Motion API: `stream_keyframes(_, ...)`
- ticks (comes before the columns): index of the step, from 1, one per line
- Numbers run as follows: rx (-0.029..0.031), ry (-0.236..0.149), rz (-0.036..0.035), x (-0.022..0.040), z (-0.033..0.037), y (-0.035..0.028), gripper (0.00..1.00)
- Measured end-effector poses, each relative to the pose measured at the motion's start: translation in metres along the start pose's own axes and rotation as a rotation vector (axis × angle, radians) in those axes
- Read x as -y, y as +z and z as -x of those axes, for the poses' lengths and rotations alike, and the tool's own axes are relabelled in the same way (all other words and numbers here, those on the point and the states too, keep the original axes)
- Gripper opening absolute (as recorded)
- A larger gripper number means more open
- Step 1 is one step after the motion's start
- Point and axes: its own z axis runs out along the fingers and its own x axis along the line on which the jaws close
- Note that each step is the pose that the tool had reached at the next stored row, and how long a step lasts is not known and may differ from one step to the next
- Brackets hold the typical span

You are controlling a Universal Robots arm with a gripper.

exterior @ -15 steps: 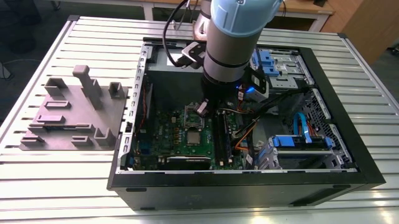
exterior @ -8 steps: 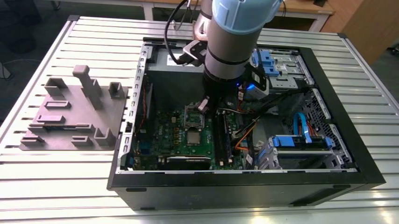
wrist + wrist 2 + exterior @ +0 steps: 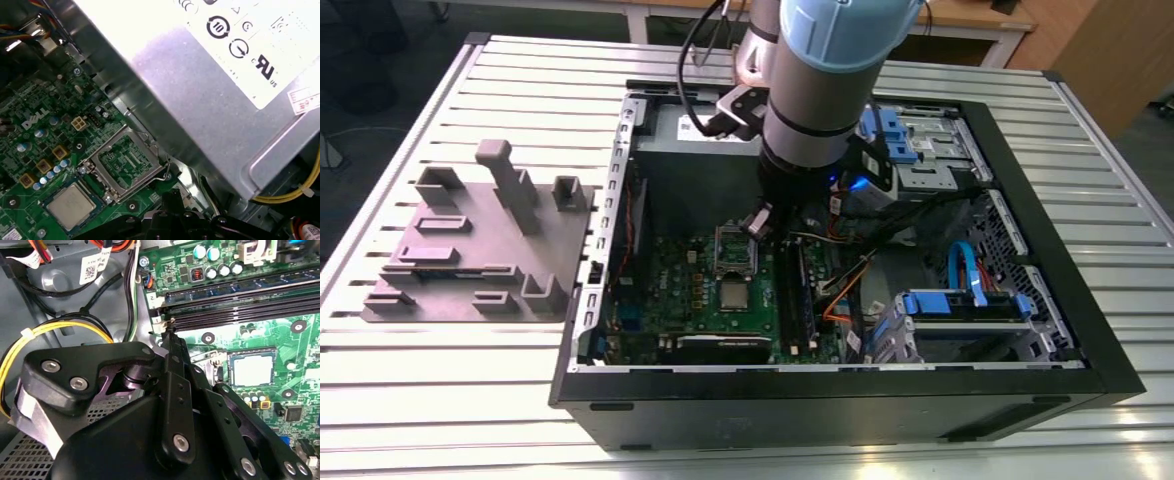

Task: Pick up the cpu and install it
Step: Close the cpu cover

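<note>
The cpu (image 3: 738, 295) is a small silvery square lying flat in its socket on the green motherboard (image 3: 680, 300), inside the open computer case (image 3: 854, 400). In both wrist views the cpu (image 3: 252, 370) (image 3: 70, 205) shows its pale metal top, uncovered. The hinged socket frame (image 3: 127, 160) stands swung open beside it, also seen as the frame (image 3: 735, 250) in the exterior view. My gripper (image 3: 761, 222) hangs over the board near the open frame, apart from the cpu. Its black linkage ends at the gripper (image 3: 172, 332) by the memory slots and at the gripper (image 3: 172, 197) near the frame's latch lever.
A large grey metal box with a white label (image 3: 215, 85) rises close beside the socket. Black memory slots (image 3: 240, 305), yellow cables (image 3: 60, 332) and blue drive brackets (image 3: 961, 300) crowd the case. A grey fixture block (image 3: 480, 240) stands on the slatted table at the exterior view's left.
</note>
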Motion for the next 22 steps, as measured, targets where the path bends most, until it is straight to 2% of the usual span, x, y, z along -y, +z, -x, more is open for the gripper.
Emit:
stream_keyframes(5, 0.0036, -0.001, 0.0035, -0.001, 0.001, 0.0022, 0.1)
stream_keyframes(7, 0.0029, -0.009, 0.0044, -0.0022, 0.0023, 0.0027, 0.1)
stream_keyframes(13, -0.0024, -0.068, 0.0107, -0.0037, 0.0039, 0.0035, 0.1)
stream_keyframes(22, -0.0027, -0.081, 0.0115, -0.0067, 0.0063, 0.0065, 0.1)
